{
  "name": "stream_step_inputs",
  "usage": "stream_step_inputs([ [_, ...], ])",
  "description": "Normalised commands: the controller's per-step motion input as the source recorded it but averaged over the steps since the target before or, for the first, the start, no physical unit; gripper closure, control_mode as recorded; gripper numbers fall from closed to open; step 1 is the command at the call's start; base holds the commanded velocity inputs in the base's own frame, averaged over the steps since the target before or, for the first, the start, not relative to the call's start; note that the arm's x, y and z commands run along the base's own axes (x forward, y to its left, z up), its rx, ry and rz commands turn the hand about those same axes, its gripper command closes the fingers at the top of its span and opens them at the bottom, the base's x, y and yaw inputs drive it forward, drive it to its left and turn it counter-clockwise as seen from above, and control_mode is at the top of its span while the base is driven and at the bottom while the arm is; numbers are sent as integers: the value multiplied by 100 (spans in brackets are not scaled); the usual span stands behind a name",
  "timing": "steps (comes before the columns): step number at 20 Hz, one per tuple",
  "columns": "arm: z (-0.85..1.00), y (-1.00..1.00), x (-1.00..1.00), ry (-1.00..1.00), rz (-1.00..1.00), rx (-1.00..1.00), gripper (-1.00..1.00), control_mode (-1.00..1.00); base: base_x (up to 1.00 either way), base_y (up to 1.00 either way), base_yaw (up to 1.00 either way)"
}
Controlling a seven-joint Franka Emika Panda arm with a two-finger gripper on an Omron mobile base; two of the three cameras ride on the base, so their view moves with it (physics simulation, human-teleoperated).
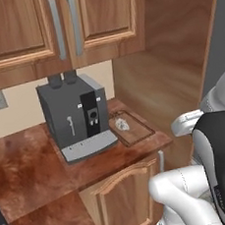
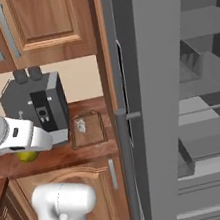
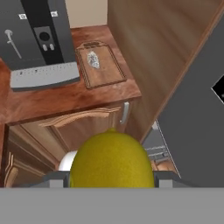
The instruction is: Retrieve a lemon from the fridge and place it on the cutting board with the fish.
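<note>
Lemon (image 3: pixel 112 159) sits large at the bottom of the hand view, pinched between the jaws, whose dark tips press against it on either side. In the right base view a sliver of the yellow fruit (image 2: pixel 27 155) peeks out beneath the white hand, which hangs over the front edge of the table (image 2: pixel 54 159).

On the reddish-brown table stands a grey coffee machine (image 1: pixel 75 116), and just beside it, toward the fridge side, lies the cutting board (image 1: pixel 139 131), a small brown wooden rectangle with a darker raised rim. The fish (image 1: pixel 122 125), a pale whitish lump, rests on the board near its far end; the rest of the board is bare. The hand view shows the same pairing: board (image 3: pixel 107 74) next to the machine's drip tray, fish (image 3: pixel 93 59) on its upper half.

The fridge (image 2: pixel 151 100) stands with its grey door swung wide, and pale shelves and drawers show inside. Wooden cabinets (image 1: pixel 60 26) hang above the table, and a cabinet door (image 1: pixel 126 197) closes the space under it.
</note>
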Motion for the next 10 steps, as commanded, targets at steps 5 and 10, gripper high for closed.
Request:
stream_step_inputs([
  [5, 0, 0, 0, 0, 0, 0, 100, 100, 71, 49, 0],
  [10, 0, 0, 0, 0, 0, 0, 100, 100, 65, 42, 0],
])
